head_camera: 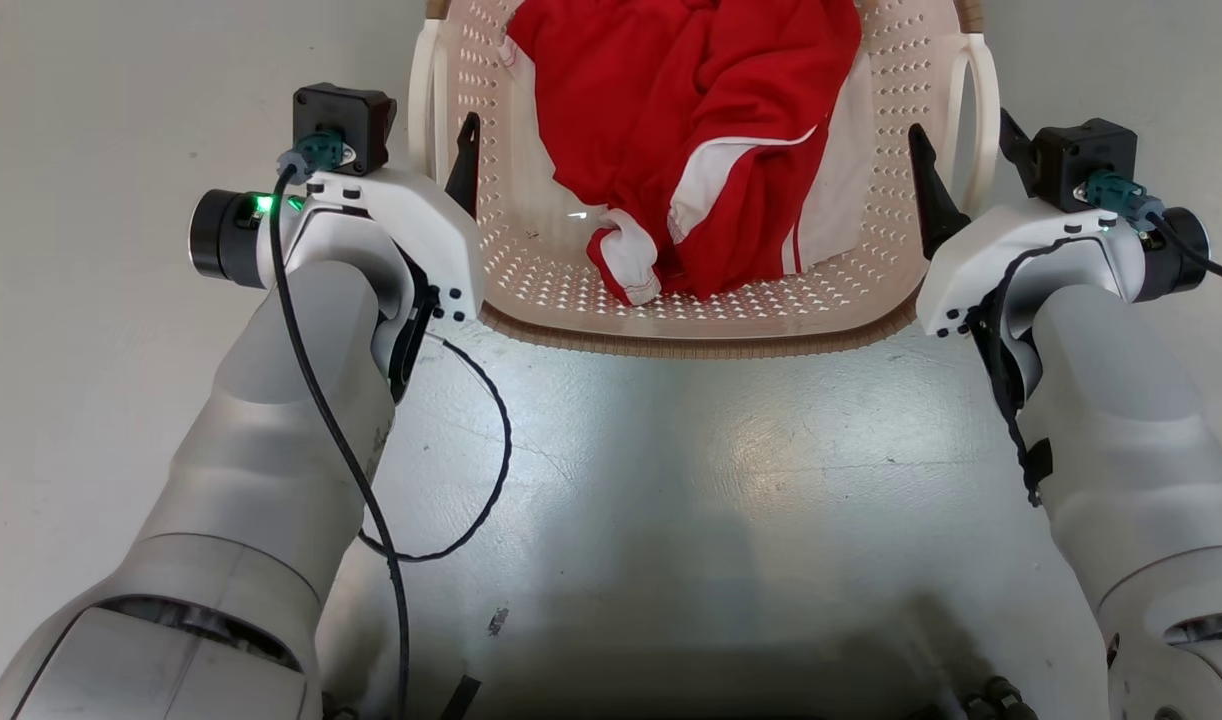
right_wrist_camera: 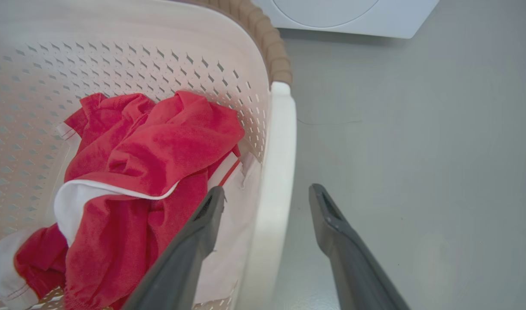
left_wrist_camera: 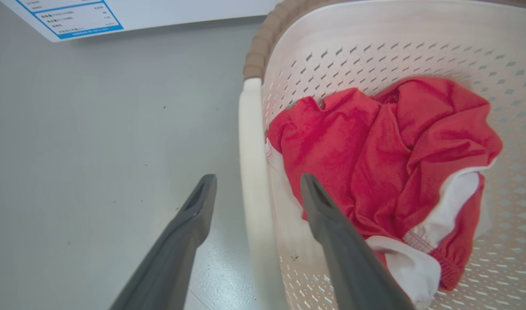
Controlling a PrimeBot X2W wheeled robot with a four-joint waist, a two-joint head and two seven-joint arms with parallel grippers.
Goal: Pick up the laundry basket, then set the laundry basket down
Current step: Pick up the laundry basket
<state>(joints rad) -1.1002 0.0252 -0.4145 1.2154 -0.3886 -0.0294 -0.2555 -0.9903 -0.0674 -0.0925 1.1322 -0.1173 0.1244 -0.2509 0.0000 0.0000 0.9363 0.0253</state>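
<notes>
Basket: cream plastic laundry basket with diamond-perforated walls and a brown woven-look rim, on the glossy grey floor between both arms.
Inside: crumpled red-and-white garment.
Left claw: open, astride the smooth white left handle, not clamped.
Right claw: open, astride the right handle.
Right wrist view: white washing machine beyond.

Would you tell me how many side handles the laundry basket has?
2: the left handle sits inside the open left gripper, the right handle inside the open right gripper. The basket's far rim is cropped.
</notes>
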